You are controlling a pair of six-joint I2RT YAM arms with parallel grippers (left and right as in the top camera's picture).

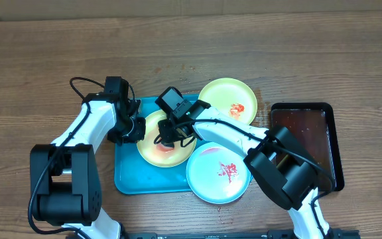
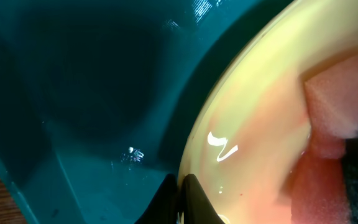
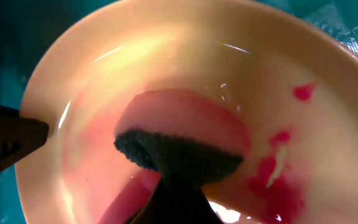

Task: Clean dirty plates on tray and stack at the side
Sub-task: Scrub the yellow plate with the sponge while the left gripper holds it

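The right gripper point(image 3: 173, 202) is closed on a sponge point(image 3: 185, 134), pink with a dark scouring layer. The sponge is pressed flat against the pale centre of the yellow plate point(image 1: 152, 151). Red sauce point(image 3: 272, 180) is smeared on the plate just to the right of the sponge, and the surface around it looks wet and glossy.

The left gripper point(image 2: 180, 196) is nearly shut, its fingers pinching the left rim of the same plate. The turquoise tray point(image 2: 92, 93) lies directly beneath and beside them.

Seen from overhead, the yellow plate sits on the tray point(image 1: 128, 174) under both grippers. Beyond the right gripper, the light green plate point(image 1: 227, 99) overlaps the tray's far right corner. The light blue plate point(image 1: 217, 174) lies nearer, over the tray's near right edge. Both carry red smears. Further right, a dark tray point(image 1: 304, 143) rests on the wooden table point(image 1: 45, 53).
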